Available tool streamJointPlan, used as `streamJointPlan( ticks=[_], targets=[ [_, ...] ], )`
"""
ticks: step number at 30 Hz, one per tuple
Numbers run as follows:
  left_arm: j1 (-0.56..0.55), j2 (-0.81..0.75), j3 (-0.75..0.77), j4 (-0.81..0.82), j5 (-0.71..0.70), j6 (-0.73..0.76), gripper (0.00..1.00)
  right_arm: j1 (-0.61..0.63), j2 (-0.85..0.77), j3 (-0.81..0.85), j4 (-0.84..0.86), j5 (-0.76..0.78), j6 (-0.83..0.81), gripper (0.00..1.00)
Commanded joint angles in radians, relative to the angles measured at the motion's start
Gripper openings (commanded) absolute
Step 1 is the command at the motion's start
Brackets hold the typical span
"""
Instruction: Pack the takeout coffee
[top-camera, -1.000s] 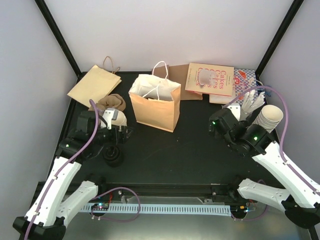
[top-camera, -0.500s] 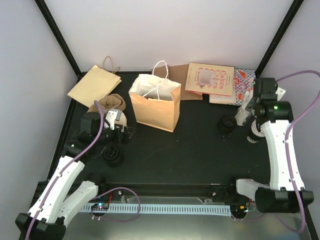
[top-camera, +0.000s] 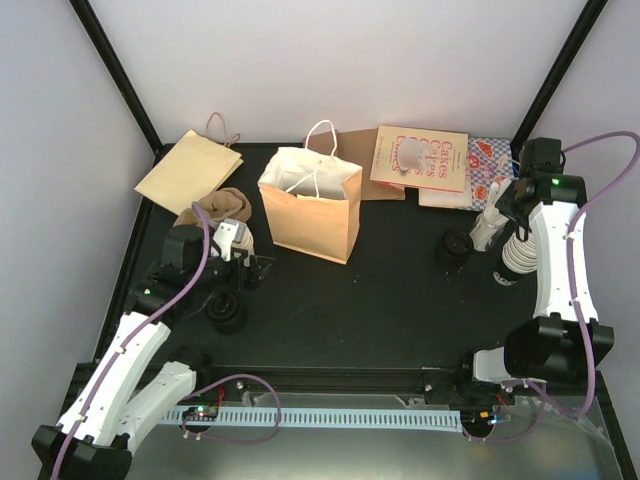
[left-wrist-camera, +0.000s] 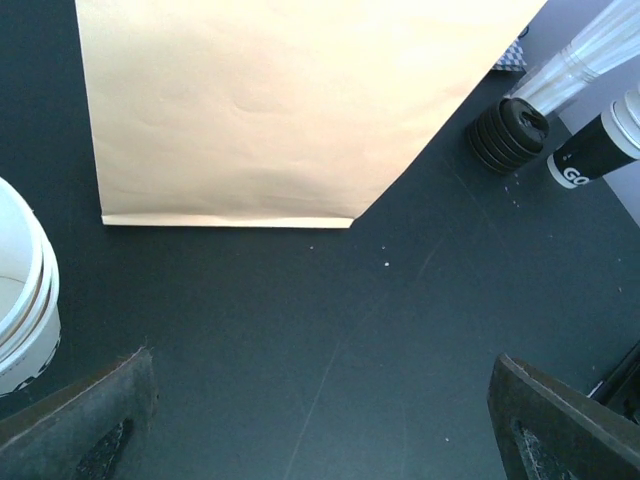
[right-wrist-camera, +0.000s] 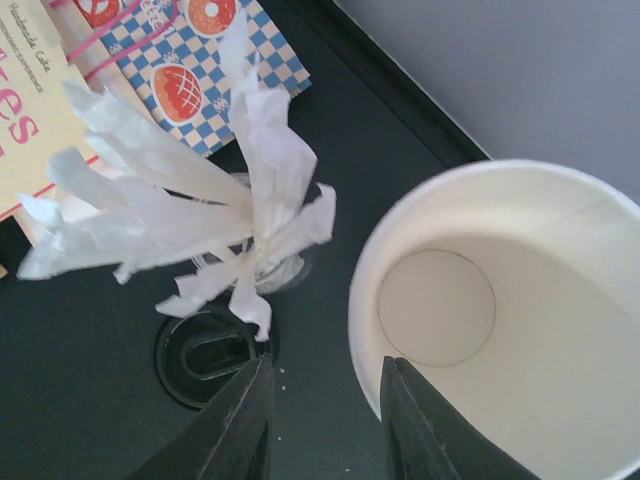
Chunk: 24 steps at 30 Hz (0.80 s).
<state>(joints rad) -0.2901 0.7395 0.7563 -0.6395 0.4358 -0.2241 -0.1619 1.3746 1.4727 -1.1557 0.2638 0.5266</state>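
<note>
A stack of white paper cups (top-camera: 516, 256) with a black band at its foot stands at the right. Its top cup (right-wrist-camera: 520, 320) is empty and lidless. My right gripper (right-wrist-camera: 325, 400) hangs over it with the jaws partly apart. The right finger is inside the cup at the wall, and the left finger is outside, a gap away from the rim. A pile of black lids (right-wrist-camera: 205, 350) lies just left. My left gripper (left-wrist-camera: 330, 440) is wide open over bare table in front of the upright tan bag (top-camera: 310, 205). A takeout coffee with its lid on is out of view.
Paper-wrapped straws (right-wrist-camera: 180, 200) stand in a holder between lids and cups. Another cup stack (top-camera: 236, 236) and black lids (top-camera: 225, 312) sit by the left arm, with a brown pulp tray (top-camera: 222, 205) behind. A flat paper bag (top-camera: 188, 170) and booklets (top-camera: 420, 158) lie at the back.
The right arm swung sideways over the table to stand above the right cup stack, and its jaws have narrowed. The left arm has barely moved.
</note>
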Motion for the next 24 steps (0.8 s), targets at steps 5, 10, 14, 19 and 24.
streamJointPlan(
  ticks=[5,10,14,19,24],
  targets=[
    [-0.006,-0.003,-0.002,0.034,0.043,0.023,0.93,-0.008,0.063,0.094,-0.056,-0.006,-0.018,0.30],
    [-0.006,-0.008,-0.003,0.032,0.045,0.025,0.93,-0.036,0.096,0.113,-0.072,0.011,-0.016,0.26],
    [-0.006,-0.008,-0.003,0.031,0.049,0.027,0.93,-0.040,0.098,0.114,-0.077,0.036,-0.009,0.27],
    [-0.006,-0.009,-0.003,0.035,0.055,0.028,0.94,-0.043,0.081,0.105,-0.067,0.039,-0.013,0.27],
    [-0.006,-0.008,-0.003,0.034,0.055,0.030,0.94,-0.044,0.098,0.101,-0.065,0.027,-0.013,0.25]
  ],
)
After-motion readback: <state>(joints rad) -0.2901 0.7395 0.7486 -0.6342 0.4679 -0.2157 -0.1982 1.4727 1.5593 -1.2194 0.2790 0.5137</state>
